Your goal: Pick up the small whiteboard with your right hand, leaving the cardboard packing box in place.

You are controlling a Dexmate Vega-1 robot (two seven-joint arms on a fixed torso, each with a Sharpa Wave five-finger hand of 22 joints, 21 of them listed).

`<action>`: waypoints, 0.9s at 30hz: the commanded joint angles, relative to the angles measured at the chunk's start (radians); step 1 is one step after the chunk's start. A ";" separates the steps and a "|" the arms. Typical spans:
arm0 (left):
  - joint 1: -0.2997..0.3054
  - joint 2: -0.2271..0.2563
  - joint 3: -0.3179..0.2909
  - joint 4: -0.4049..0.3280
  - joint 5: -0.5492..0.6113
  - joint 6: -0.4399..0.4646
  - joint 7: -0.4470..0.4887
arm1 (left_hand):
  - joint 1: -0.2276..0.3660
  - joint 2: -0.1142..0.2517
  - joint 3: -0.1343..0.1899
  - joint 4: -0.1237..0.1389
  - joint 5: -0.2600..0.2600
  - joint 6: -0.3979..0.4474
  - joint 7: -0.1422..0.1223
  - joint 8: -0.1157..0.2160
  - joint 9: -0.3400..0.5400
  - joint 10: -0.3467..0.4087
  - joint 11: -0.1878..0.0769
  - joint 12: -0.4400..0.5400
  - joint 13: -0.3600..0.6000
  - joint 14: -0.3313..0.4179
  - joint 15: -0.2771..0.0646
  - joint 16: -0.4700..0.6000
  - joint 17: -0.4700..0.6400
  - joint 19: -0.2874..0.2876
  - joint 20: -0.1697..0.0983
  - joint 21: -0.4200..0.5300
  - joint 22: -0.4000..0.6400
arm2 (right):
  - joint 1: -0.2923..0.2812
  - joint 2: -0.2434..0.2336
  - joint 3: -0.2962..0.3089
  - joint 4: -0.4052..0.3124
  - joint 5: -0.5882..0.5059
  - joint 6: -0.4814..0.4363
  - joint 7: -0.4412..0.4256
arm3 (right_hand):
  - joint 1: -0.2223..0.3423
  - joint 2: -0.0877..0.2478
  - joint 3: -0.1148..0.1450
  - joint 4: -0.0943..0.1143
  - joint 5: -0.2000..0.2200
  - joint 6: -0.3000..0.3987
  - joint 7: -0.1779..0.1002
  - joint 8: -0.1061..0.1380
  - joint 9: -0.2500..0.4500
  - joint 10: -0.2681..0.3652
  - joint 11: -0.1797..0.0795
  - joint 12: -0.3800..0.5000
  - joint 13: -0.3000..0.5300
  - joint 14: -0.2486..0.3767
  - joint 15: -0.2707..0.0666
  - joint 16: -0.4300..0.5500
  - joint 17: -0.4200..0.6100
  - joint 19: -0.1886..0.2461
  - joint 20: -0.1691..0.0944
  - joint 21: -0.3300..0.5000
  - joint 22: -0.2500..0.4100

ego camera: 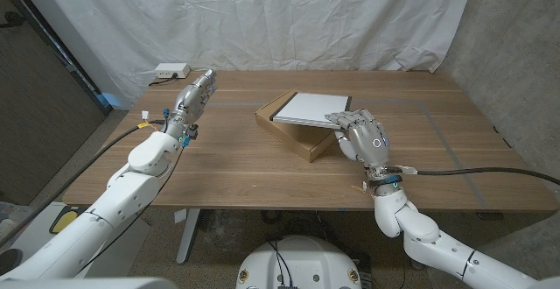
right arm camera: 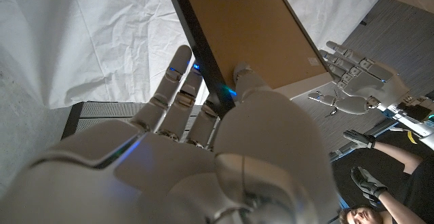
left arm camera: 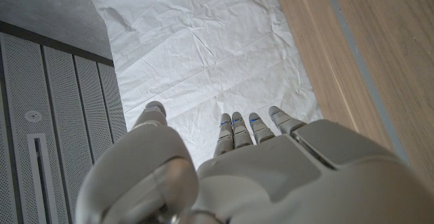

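The small whiteboard [ego camera: 311, 108] is held tilted above the cardboard box [ego camera: 293, 136] at the middle of the table. My right hand [ego camera: 363, 136] is at the board's near right edge, fingers over its top. In the right wrist view my right hand [right arm camera: 203, 156] grips the board's dark rim [right arm camera: 203, 54], fingers on one face and thumb on the brown face [right arm camera: 251, 27]. My left hand [ego camera: 192, 96] hangs over the table's far left with straight, spread fingers and holds nothing; it also appears as the left hand [left arm camera: 258, 170] and the left hand [right arm camera: 359, 75].
A white device [ego camera: 171, 70] with a cable sits at the table's back left corner. A white sheet [ego camera: 289, 17] hangs behind the table. A person's gloved hands [right arm camera: 366, 180] show at the edge of the right wrist view.
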 commanded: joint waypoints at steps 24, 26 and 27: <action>-0.019 -0.008 0.013 0.006 0.004 0.010 -0.006 | 0.003 0.007 -0.006 -0.003 -0.001 0.003 0.001 -0.004 0.004 -0.002 -0.001 0.000 0.000 -0.003 0.007 -0.003 0.002 -0.010 0.000 0.002 0.003 | 0.021 -0.012 0.037 -0.027 -0.023 0.011 -0.006 | 0.010 0.017 0.002 -0.003 0.008 0.106 -0.031 0.003 0.005 0.012 0.001 0.009 0.001 0.015 -0.121 0.010 0.008 0.007 -0.158 0.009 0.003; -0.021 -0.006 0.014 0.008 0.001 0.012 -0.012 | 0.003 0.007 -0.007 -0.003 -0.001 0.003 0.001 -0.004 0.004 -0.003 -0.002 0.000 0.000 -0.003 0.008 -0.003 0.002 -0.010 0.000 0.002 0.003 | 0.021 -0.013 0.040 -0.031 -0.019 0.015 -0.007 | 0.010 0.017 0.001 -0.003 0.008 0.106 -0.031 0.003 0.004 0.012 0.003 0.009 0.001 0.015 -0.121 0.010 0.008 0.007 -0.158 0.010 0.003; -0.021 -0.004 0.014 0.005 0.002 0.016 -0.008 | 0.003 0.007 -0.007 -0.003 -0.002 0.002 0.002 -0.004 0.004 -0.002 -0.002 0.000 0.000 -0.003 0.006 -0.003 0.002 -0.010 0.000 0.002 0.003 | 0.022 -0.013 0.042 -0.033 -0.019 0.014 -0.008 | 0.010 0.016 0.001 -0.004 0.008 0.107 -0.032 0.003 0.004 0.014 0.002 0.009 0.001 0.015 -0.121 0.010 0.008 0.008 -0.158 0.010 0.003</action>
